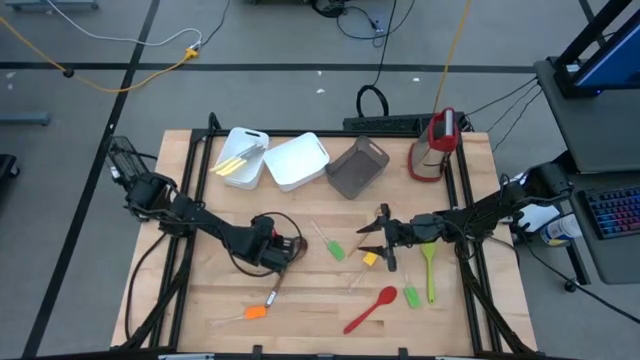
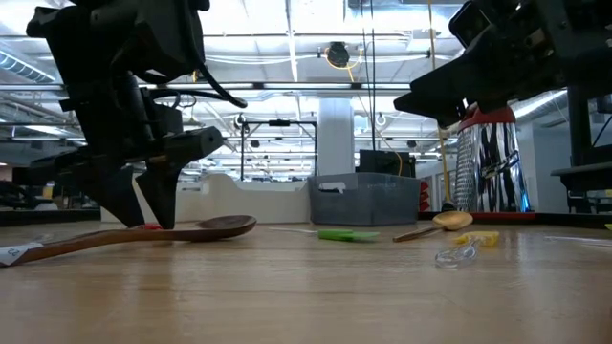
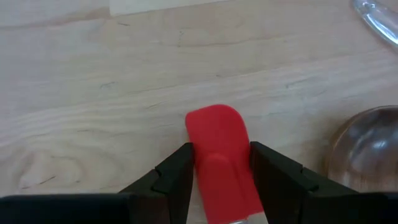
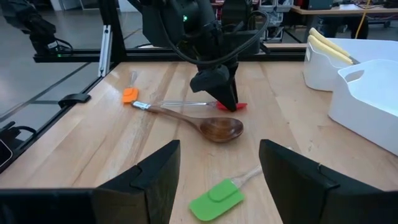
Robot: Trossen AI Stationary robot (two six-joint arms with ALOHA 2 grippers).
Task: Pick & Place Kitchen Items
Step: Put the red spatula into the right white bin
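My left gripper points down at the table's middle left, its fingers on either side of a red spatula's head. The spatula also shows in the right wrist view. A brown wooden spoon lies beside it, its bowl close to one finger. My right gripper is open and empty above the table's middle, over a green spatula. A yellow spatula, a red spoon, a green spoon, a small green spatula and an orange spatula lie flat on the table. My left gripper is about to pinch the red spatula by the two long sides of its head between its two fingers. The fingers come from above, pointing down, and lie across the spatula. The spatula lies flat on the table.
Two white bins stand at the far edge, one holding yellow utensils, and a grey bin stands beside them. A red-and-silver appliance stands at the far right. A clear handle lies near my left gripper.
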